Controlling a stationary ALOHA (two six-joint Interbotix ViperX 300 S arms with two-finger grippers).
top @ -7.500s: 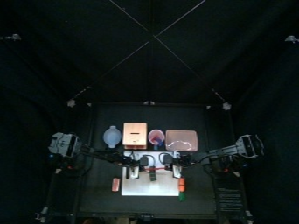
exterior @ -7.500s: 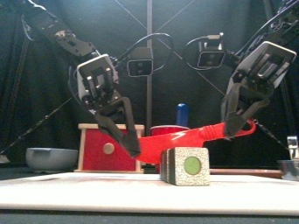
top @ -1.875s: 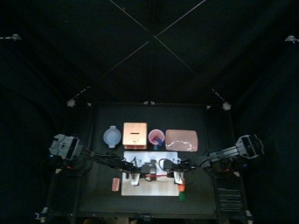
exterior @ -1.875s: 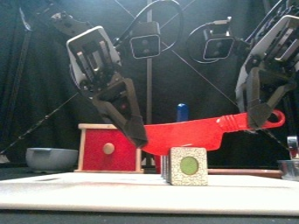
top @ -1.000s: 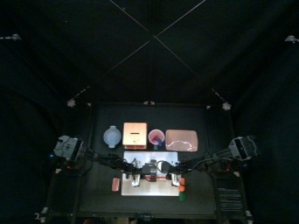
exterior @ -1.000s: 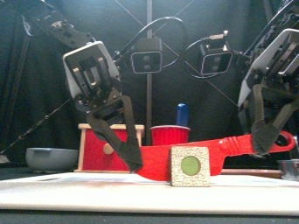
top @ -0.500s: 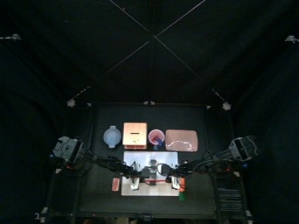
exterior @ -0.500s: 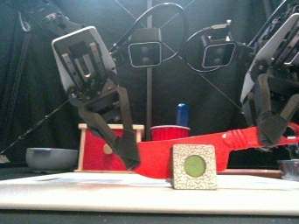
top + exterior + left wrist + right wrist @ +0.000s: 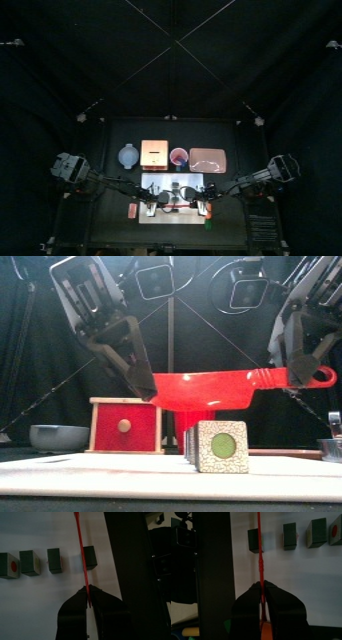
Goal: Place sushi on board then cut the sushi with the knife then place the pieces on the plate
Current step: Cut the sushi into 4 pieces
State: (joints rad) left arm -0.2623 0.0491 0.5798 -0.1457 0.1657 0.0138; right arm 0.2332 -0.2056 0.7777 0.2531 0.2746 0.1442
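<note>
Top view: a white cutting board (image 9: 174, 215) lies at the lower middle of the frame, and along its upper edge stand a blue-grey bowl (image 9: 127, 155), a wooden box (image 9: 154, 155), a red cup (image 9: 178, 156) and a pink tray (image 9: 206, 158), left to right. The left gripper (image 9: 156, 198) and the right gripper (image 9: 201, 201) both hang over the board, one near each end; the sushi under them is too small to make out. Front view: a red knife (image 9: 201, 391) is held level across the middle of the frame, clear above the sushi piece (image 9: 221, 448) that stands on the board at lower centre, with another piece just behind it to the left. The left gripper pinches the blade's left end and the right gripper pinches the handle at the right. The box with its red drawer front sits at lower left, the bowl beside it at the left edge. Left wrist view: the jaws are narrow, clamped on the knife, which shows edge-on as a thin red line running up the frame; four dark sushi pieces stand in a spaced row on the white board, and the line runs along the edge of the rightmost. Right wrist view: these jaws are likewise clamped on the knife, whose line crosses the leftmost piece of the row of four in the upper frame.
</note>
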